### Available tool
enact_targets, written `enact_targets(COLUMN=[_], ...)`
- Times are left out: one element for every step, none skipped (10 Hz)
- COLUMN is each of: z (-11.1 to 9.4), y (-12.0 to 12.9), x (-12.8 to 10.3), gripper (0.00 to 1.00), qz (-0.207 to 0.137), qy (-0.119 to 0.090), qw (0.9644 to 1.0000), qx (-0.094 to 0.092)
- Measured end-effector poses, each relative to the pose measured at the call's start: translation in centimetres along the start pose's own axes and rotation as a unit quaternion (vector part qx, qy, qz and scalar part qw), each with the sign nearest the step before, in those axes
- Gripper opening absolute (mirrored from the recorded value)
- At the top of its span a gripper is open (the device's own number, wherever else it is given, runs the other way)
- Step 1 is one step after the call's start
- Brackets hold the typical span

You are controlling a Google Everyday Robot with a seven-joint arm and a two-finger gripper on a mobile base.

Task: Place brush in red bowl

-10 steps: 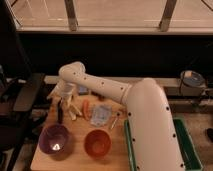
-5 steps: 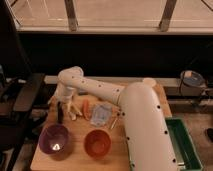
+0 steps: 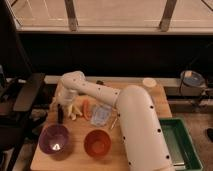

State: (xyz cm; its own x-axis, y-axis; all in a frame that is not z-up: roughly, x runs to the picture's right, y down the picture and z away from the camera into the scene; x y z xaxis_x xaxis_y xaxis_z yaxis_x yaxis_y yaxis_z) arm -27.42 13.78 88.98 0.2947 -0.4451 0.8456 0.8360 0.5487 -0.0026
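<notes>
The brush [image 3: 60, 114] is a slim dark shape standing nearly upright at the left of the wooden table [image 3: 75, 155], just behind the purple bowl. My gripper [image 3: 63, 103] hangs right above its top end, at the end of the white arm [image 3: 132, 120] that reaches in from the lower right. I cannot tell whether it holds the brush. The red bowl [image 3: 97, 143] sits at the table's front middle, to the right of and nearer than the gripper, with nothing in it.
A purple bowl [image 3: 54, 138] stands front left. Pale banana-like sticks [image 3: 75, 111], an orange piece [image 3: 86, 107] and a clear wrapper [image 3: 101, 115] lie mid-table. A green tray [image 3: 182, 142] is at the right, a black chair [image 3: 20, 100] at the left.
The arm's big link has shifted slightly left. The gripper has come down, and the dark brush stays at about the same spot at the table's left.
</notes>
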Motion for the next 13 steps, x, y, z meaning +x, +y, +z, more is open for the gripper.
enact_targets(z=[0.2, 0.2, 0.0, -0.1, -0.2, -0.1, -0.1, 0.0, 0.6, 1.2, 1.1, 1.0, 0.9], y=[0.1, 0.3, 0.3, 0.3, 0.3, 0.3, 0.2, 0.2, 0.4, 0.5, 0.5, 0.6, 0.7], x=[0.1, 0.0, 0.0, 0.0, -0.1, -0.1, -0.2, -0.1, 0.0, 0.3, 0.2, 0.2, 0.2], gripper=[0.58, 0.47, 0.37, 0.27, 0.16, 0.08, 0.01, 0.0, 0.0, 0.0, 0.0, 0.0, 0.0], qz=[0.005, 0.002, 0.001, 0.001, 0.001, -0.001, -0.001, 0.001, 0.006, 0.011, 0.009, 0.008, 0.008], qy=[-0.004, -0.002, -0.002, -0.002, -0.003, -0.003, -0.004, -0.004, -0.007, -0.008, -0.007, -0.008, -0.007], qw=[1.0, 1.0, 1.0, 1.0, 1.0, 1.0, 1.0, 1.0, 0.9999, 0.9999, 0.9999, 0.9999, 0.9999], qx=[-0.002, -0.006, -0.006, -0.006, -0.006, -0.007, -0.007, -0.006, -0.009, -0.006, -0.008, -0.009, -0.009])
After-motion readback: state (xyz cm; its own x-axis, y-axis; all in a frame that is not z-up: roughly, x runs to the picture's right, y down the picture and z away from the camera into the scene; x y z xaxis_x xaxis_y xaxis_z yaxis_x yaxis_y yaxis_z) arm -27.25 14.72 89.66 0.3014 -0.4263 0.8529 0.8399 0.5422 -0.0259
